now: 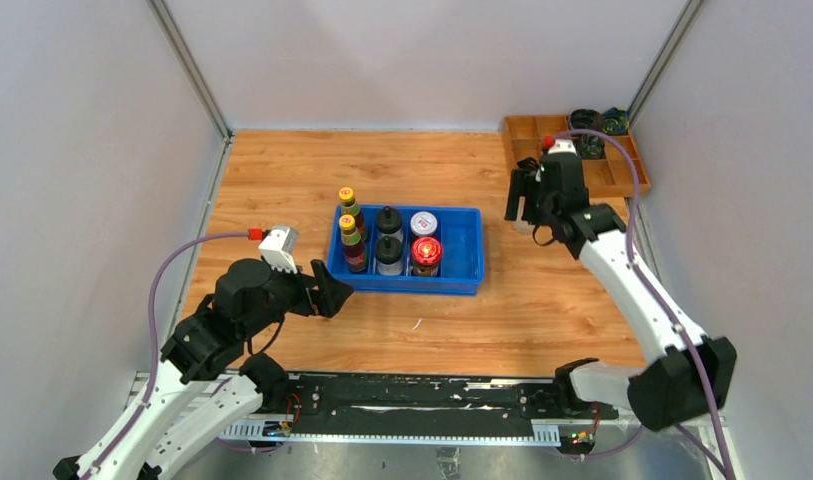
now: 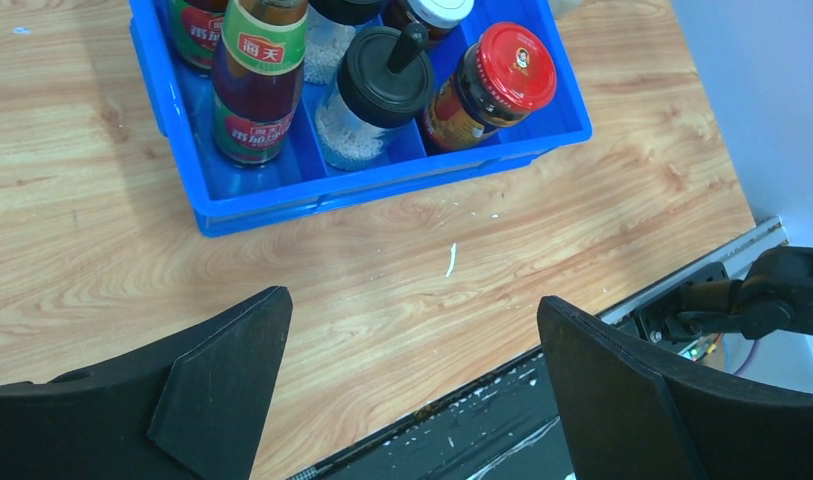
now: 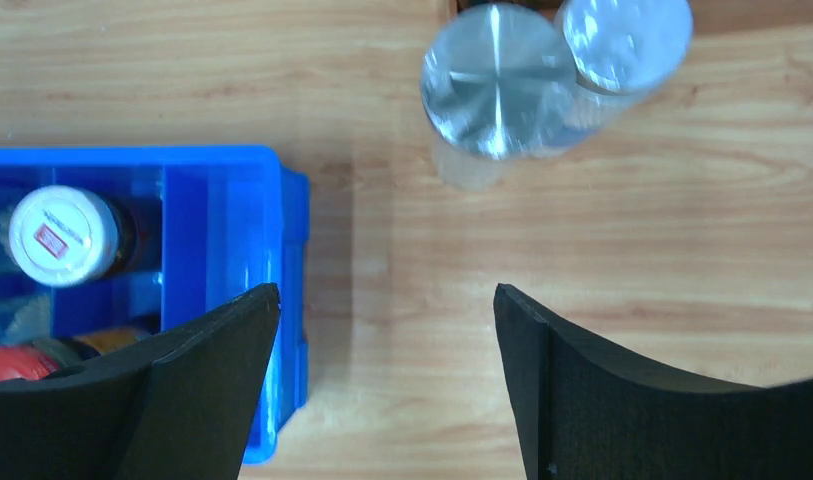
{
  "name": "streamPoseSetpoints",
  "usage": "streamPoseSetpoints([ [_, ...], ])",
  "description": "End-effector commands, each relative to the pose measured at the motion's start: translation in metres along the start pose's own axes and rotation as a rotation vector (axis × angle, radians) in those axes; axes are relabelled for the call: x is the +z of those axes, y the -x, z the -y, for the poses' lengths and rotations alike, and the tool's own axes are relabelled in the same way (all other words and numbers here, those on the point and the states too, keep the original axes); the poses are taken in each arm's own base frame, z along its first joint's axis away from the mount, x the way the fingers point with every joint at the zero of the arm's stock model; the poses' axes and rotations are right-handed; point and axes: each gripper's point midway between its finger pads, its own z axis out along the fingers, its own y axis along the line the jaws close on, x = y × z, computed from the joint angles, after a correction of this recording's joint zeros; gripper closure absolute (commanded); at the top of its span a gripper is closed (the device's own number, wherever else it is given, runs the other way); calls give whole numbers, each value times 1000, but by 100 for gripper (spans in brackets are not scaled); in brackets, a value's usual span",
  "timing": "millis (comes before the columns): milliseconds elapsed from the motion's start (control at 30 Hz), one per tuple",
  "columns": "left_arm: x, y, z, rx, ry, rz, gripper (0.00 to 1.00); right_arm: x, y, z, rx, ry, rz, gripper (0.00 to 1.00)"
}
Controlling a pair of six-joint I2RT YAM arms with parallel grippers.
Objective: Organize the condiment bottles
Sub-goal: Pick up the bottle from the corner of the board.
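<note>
A blue bin (image 1: 464,250) holds two yellow-capped sauce bottles (image 1: 346,197), two black-lidded shakers (image 1: 388,219), a white-lidded dark jar (image 1: 424,223) and a red-lidded jar (image 1: 426,251). My left gripper (image 1: 332,292) is open and empty, just left of the bin's near corner. In the left wrist view (image 2: 412,305) it hangs over bare table before the bin (image 2: 382,190). My right gripper (image 1: 523,205) is open and empty, right of the bin. The right wrist view (image 3: 387,295) shows two silver-lidded jars (image 3: 497,80) standing close together on the table ahead of it. They are mostly hidden in the top view.
A wooden tray (image 1: 602,178) with black and green coiled items (image 1: 588,120) sits at the back right corner, just behind the right gripper. Grey walls close in the table on three sides. A black rail (image 1: 412,395) runs along the near edge.
</note>
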Motion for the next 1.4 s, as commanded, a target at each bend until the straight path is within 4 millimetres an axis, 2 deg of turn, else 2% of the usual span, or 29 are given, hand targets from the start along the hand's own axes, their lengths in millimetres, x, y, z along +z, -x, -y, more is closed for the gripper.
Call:
streamPoseSetpoints([
  [0, -6, 5, 10, 0, -46, 11, 0, 26, 42, -3, -41, 25, 12, 16],
  [167, -10, 5, 12, -2, -63, 14, 0, 60, 53, -3, -70, 28, -49, 9],
  [267, -9, 0, 12, -1, -67, -2, 0, 70, 53, 7, -75, -19, -79, 7],
  [567, 8, -10, 6, 14, -21, -82, 0, 68, 39, 31, -62, -137, -120, 6],
  [900, 9, -9, 9, 18, -26, -92, 0, 87, 22, 52, -23, -195, -194, 5],
  [1133, 6, -13, 8, 9, -31, -95, 0, 105, 20, 57, 23, -159, -220, 8],
  [1367, 5, -14, 7, 2, -28, -96, 0, 114, 24, 50, 36, -107, -220, 18],
])
